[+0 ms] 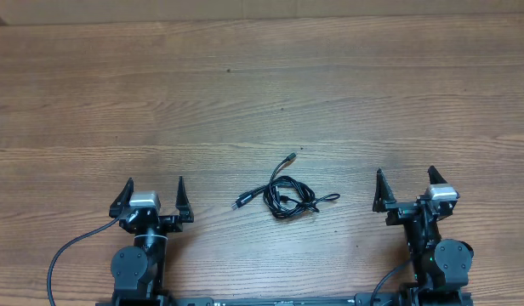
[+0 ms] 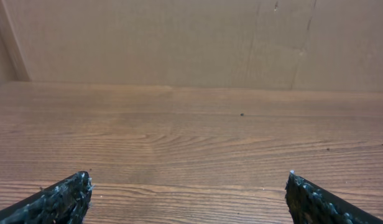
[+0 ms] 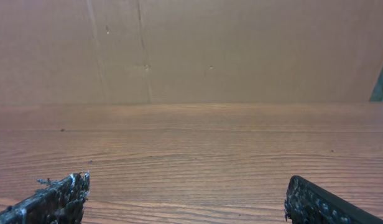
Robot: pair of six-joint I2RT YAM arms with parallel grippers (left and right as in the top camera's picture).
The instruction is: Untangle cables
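The cables (image 1: 287, 195) lie in a small tangled bundle of thin black loops near the middle of the wooden table, with plug ends sticking out at the upper right and left, and a loop at the right. My left gripper (image 1: 154, 184) sits open well to the left of the bundle, nothing between its fingers. My right gripper (image 1: 406, 177) sits open well to the right, also holding nothing. In the left wrist view my left gripper (image 2: 188, 180) shows only bare wood between wide-spread fingertips. The right wrist view shows the same for my right gripper (image 3: 187, 180). The cables appear in neither wrist view.
The wooden table (image 1: 262, 93) stretches away from both arms toward a brown cardboard wall (image 2: 191, 43) at the far edge. A thick black cord (image 1: 71, 246) curves from the left gripper toward the front edge.
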